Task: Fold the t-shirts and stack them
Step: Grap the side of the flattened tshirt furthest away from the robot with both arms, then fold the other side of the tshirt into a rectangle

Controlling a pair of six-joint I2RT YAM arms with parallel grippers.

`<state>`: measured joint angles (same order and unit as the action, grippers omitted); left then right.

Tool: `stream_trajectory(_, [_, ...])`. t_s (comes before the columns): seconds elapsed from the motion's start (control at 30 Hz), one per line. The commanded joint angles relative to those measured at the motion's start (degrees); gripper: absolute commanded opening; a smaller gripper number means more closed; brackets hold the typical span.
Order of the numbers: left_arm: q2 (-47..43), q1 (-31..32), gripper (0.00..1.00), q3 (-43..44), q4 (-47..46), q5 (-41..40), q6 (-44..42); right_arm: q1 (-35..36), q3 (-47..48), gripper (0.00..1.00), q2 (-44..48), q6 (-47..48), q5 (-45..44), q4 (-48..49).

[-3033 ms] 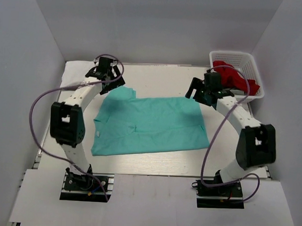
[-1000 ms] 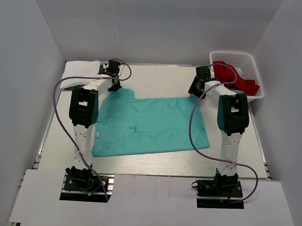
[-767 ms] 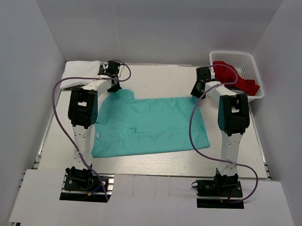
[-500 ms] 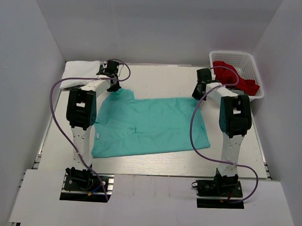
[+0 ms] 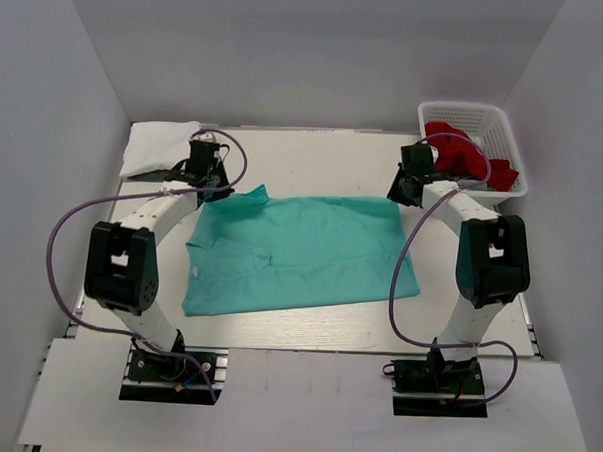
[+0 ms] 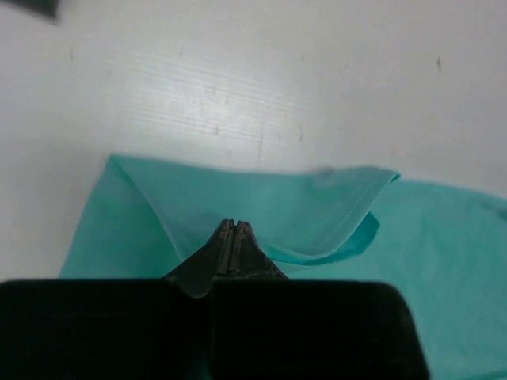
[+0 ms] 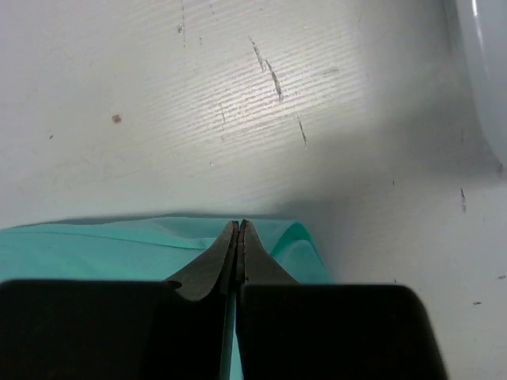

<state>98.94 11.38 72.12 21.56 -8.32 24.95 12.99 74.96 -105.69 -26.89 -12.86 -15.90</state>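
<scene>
Teal-green t-shirt (image 5: 300,251) lies spread flat across the middle of the table (image 5: 314,165), and I see my left gripper (image 6: 234,231) and right gripper (image 7: 239,229) each pinched tight on its far edge.

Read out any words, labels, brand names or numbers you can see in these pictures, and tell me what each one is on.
No text can be read in any of the views.
Small white tag on the teal-green t-shirt: too small to read.
White basket: no lettering shows.
</scene>
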Motion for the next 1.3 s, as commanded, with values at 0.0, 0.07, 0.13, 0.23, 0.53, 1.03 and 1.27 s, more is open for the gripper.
stream_trajectory(0.0, [-8.7,0.1,0.00,-10.1,-3.4,5.9,5.0,0.2,-4.5,0.00,4.7,0.5,0.0,3.8])
stream_trajectory(0.07, [-14.3,0.1,0.00,-14.3,-4.4,6.5,7.0,0.3,-6.6,0.00,7.0,0.0,-0.3,4.2])
stream_trajectory(0.13, [-17.9,0.1,0.00,-19.0,-3.9,7.0,8.4,0.2,-9.3,0.00,8.9,-0.3,-0.9,4.6])
stream_trajectory(0.23, [-24.8,0.7,0.00,-24.9,-3.9,9.3,10.2,0.1,-12.6,0.00,11.2,-0.6,-1.8,5.2])
stream_trajectory(0.53, [-38.0,0.7,0.00,-34.9,2.2,9.9,16.1,-0.2,-17.4,0.00,17.4,-0.6,-4.4,5.4])
stream_trajectory(1.03, [-48.0,0.7,0.00,-40.5,8.8,7.7,20.9,-0.2,-22.7,0.00,20.3,-2.0,-5.6,5.7])
stream_trajectory(1.27, [-50.6,0.7,0.39,-44.2,20.6,11.7,27.0,-0.2,-25.7,0.43,21.9,-6.7,-15.5,-0.2])
